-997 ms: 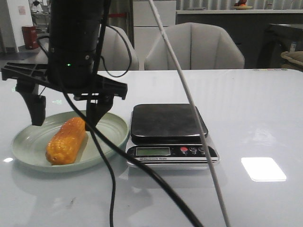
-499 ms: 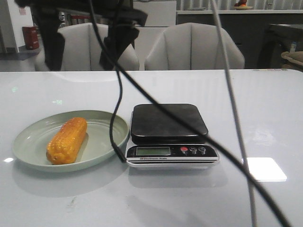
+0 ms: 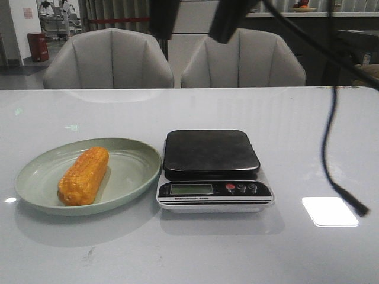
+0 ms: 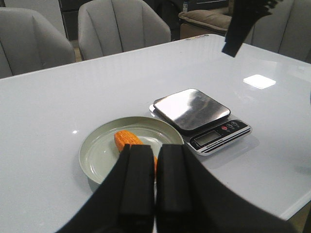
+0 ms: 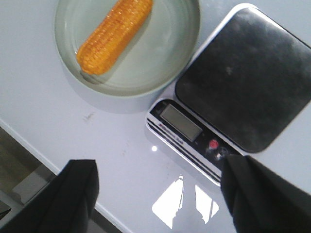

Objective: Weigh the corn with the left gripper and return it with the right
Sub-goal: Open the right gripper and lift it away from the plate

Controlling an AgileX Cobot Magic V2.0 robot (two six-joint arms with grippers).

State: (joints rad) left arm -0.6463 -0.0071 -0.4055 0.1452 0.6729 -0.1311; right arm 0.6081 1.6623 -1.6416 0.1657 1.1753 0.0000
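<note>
The orange-yellow corn (image 3: 83, 176) lies in the pale green plate (image 3: 137, 158), left of the black scale (image 3: 210, 154), whose platform is bare. My right gripper (image 3: 189, 35) is open and empty, high above the table near the view's top edge, over the plate's right edge and the scale. In the right wrist view its gripper (image 5: 160, 162) looks down on the corn (image 5: 114, 34) and scale (image 5: 248, 77). My left gripper (image 4: 155, 150) is shut and empty, held high, with the corn (image 4: 127, 139) partly hidden behind its fingers. It is out of the front view.
A black cable (image 3: 327, 136) hangs down at the right, its end (image 3: 355, 207) close to the table surface. Two grey chairs (image 3: 109, 59) stand behind the table's far edge. A bright light reflection (image 3: 329, 211) lies right of the scale.
The open gripper that stood over the corn in the plate has risen and moved right, to the top of the view. The corn has stayed on the plate.
</note>
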